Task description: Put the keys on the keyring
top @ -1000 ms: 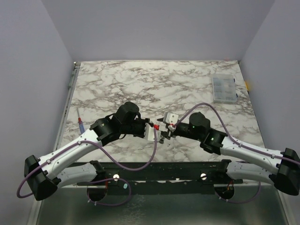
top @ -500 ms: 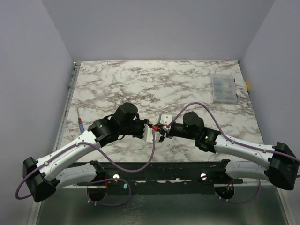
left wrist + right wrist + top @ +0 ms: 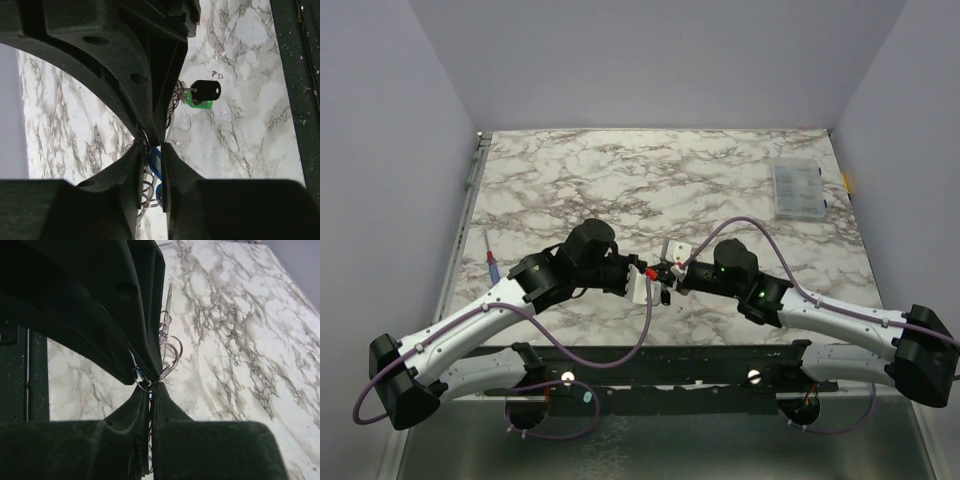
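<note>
left fingers (image 3: 127,172) opening around a blue-headed metal key (image 3: 152,159), right fingers (image 3: 165,411) pinching the thin silvery wire keyring (image 3: 171,354), black-headed key (image 3: 206,90) and green-headed key (image 3: 197,104) dangling over the marbled surface (image 3: 240,130)

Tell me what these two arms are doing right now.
Both arms meet over the near middle of the marble table, working on the key bundle. The left gripper is opening around a blue key, with coils of thin wire beside it. The right gripper pinches the wire of the keyring. A black key and a green key hang together from the wire. Whether the blue key is threaded on cannot be told.
</note>
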`<state>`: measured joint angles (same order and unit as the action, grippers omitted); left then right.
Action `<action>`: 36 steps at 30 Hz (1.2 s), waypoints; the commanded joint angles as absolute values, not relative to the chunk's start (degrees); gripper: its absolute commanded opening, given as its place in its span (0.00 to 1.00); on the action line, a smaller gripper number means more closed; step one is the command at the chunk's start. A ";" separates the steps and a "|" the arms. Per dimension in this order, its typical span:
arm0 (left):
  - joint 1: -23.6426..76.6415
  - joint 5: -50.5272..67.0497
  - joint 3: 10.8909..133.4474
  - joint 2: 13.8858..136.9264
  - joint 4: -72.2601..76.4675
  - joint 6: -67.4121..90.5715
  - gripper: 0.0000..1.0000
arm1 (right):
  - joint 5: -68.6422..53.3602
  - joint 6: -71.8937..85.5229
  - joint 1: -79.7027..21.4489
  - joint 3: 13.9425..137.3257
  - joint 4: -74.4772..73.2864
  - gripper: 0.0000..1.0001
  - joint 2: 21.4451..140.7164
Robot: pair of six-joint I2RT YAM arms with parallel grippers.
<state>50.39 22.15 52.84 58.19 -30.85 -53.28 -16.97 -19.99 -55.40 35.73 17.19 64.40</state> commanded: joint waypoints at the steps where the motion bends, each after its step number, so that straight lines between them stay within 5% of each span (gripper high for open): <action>1: 51.22 22.30 53.62 58.19 -30.06 -52.80 0.30 | -15.17 -18.29 -55.64 34.37 25.91 0.01 61.18; 13: 51.23 17.01 48.13 53.63 -23.18 -43.97 0.39 | -13.79 -18.29 -55.63 34.18 25.75 0.01 58.27; 22: 51.09 10.54 44.20 47.20 -16.58 -36.24 0.57 | -14.05 -18.28 -55.63 34.10 25.44 0.01 57.74; 36: 51.09 13.57 40.87 41.57 -13.69 -24.94 0.45 | -10.95 -18.15 -55.63 35.38 24.24 0.00 58.17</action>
